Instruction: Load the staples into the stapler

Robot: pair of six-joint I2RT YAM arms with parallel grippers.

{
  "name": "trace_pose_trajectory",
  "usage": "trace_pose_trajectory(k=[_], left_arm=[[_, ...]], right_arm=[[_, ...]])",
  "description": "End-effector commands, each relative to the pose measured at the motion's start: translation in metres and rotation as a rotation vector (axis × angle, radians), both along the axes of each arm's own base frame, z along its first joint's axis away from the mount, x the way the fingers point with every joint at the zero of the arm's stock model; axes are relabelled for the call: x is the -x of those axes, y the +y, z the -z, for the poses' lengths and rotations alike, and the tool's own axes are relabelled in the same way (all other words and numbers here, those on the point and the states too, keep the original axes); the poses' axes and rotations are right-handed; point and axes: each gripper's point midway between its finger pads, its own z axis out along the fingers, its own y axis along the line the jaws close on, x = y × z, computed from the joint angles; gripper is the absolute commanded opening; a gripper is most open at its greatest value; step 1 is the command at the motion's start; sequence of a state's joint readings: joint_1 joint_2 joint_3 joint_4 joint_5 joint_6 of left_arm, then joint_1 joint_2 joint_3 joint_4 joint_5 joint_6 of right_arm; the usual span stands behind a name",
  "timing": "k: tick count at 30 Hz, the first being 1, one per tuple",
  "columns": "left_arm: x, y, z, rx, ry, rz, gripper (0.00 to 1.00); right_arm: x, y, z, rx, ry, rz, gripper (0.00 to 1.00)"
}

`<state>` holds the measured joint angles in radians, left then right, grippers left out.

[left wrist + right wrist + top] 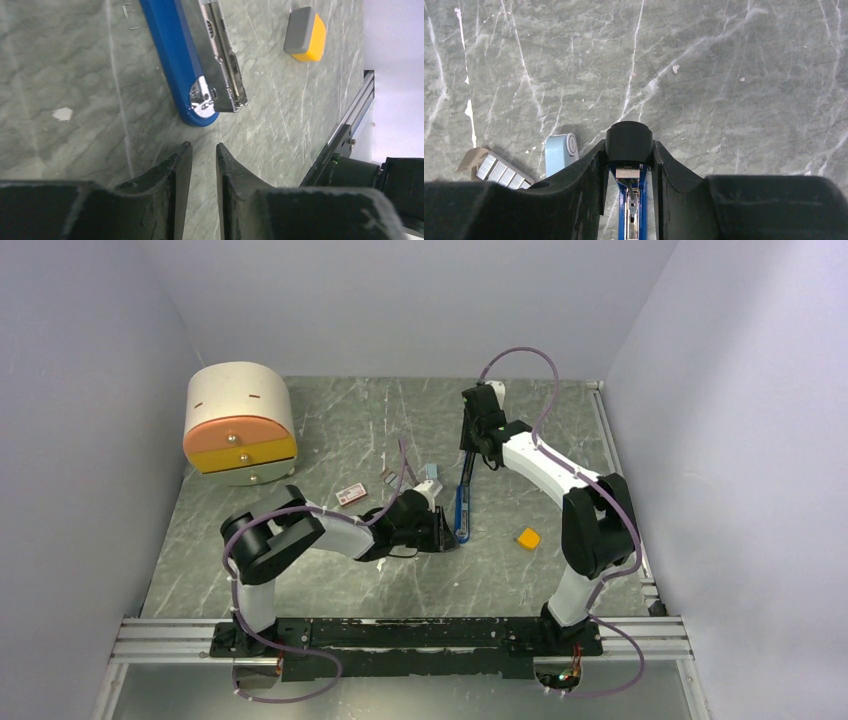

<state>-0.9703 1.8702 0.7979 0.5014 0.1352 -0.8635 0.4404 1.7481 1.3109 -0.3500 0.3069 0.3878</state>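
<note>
The blue stapler [460, 508] lies on the table, its near end pointing at the arm bases. My right gripper [468, 448] is shut on its black top arm [629, 142] and holds that arm swung up off the base. In the left wrist view the blue base [172, 55] and the bare metal magazine [222, 65] show. My left gripper [202, 147] hovers just short of the stapler's near end, jaws a little apart and empty. Grey ribbed staples [499, 171] lie in an open cardboard tray left of the stapler, seen small in the top view [390, 477].
A red-and-white box [350, 494] lies left of the tray. A short pale-blue piece [560, 152] sits between the tray and the stapler. An orange block [528, 538] lies right of the stapler. A small drawer unit [240, 425] stands at the back left.
</note>
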Motion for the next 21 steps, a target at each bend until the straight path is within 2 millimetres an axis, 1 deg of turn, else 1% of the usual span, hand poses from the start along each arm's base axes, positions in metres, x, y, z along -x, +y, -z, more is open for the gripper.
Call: trace_pose_trajectory(k=[1,3,6,11,13,15,17,21], left_arm=[[-0.008,-0.008,0.0,-0.014,-0.036,-0.025,0.28],[-0.012,-0.005,0.006,-0.037,-0.047,-0.047,0.26],[-0.019,-0.002,0.014,-0.079,-0.062,-0.071,0.27],[-0.016,0.004,0.031,-0.115,-0.022,-0.089,0.26],[-0.015,0.006,0.038,-0.132,-0.009,-0.089,0.23],[-0.011,0.009,0.049,-0.167,0.026,-0.091,0.2],[-0.001,0.015,0.062,-0.186,0.069,-0.078,0.19],[0.01,0.021,0.079,-0.22,0.122,-0.06,0.18]], right_arm=[[0.002,0.003,-0.014,-0.019,-0.042,0.011,0.25],[0.003,0.005,-0.013,-0.014,-0.042,0.006,0.25],[0.005,0.008,-0.012,-0.01,-0.037,-0.002,0.25],[0.008,0.011,-0.013,-0.005,-0.036,-0.008,0.25],[0.012,0.012,-0.014,-0.006,-0.033,-0.011,0.25],[0.02,0.012,-0.013,-0.013,-0.008,-0.002,0.24],[0.03,0.015,-0.015,-0.037,-0.008,0.007,0.23],[0.052,0.026,-0.002,-0.038,0.022,-0.013,0.21]])
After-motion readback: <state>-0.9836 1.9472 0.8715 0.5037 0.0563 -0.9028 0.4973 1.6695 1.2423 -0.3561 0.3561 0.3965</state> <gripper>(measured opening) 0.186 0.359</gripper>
